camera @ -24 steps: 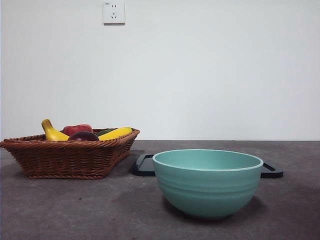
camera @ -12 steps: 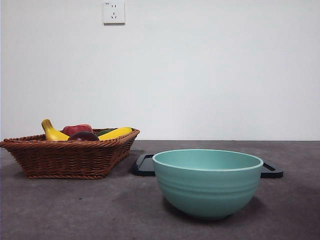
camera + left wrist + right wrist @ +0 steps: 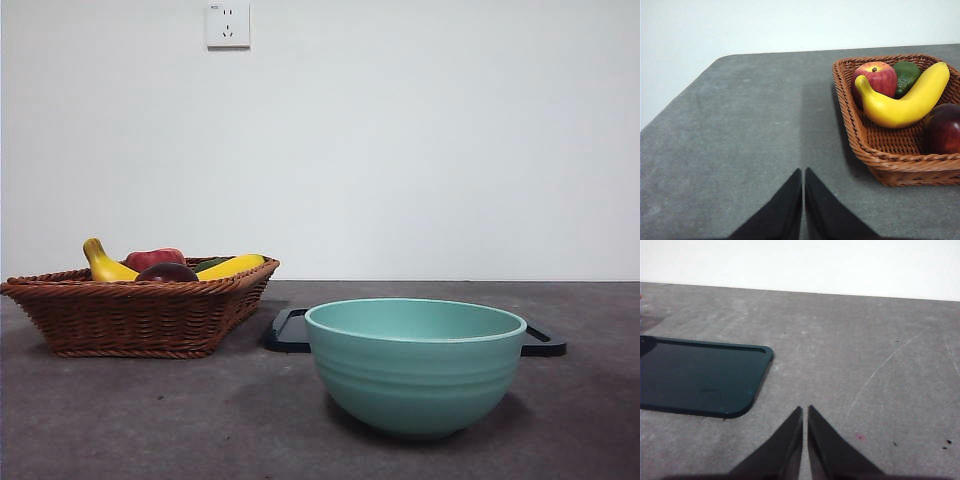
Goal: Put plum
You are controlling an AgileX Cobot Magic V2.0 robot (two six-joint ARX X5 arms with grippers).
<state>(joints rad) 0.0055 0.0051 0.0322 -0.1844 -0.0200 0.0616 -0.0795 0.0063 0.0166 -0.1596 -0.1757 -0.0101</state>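
Plum (image 3: 943,129) in wicker basket (image 3: 890,160) beside banana (image 3: 905,102); left tool (image 3: 803,172) and right tool (image 3: 805,410) pressed together over bare surface (image 3: 740,130).

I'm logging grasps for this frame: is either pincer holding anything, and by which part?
Nothing is held. The left pincer and right pincer are both shut on nothing; the plum lies in the basket.

The plum (image 3: 167,272) is round, glossy and dark maroon-purple; it lies in the wicker basket (image 3: 130,315) just beside the yellow banana (image 3: 905,102), only partly showing in the left wrist view
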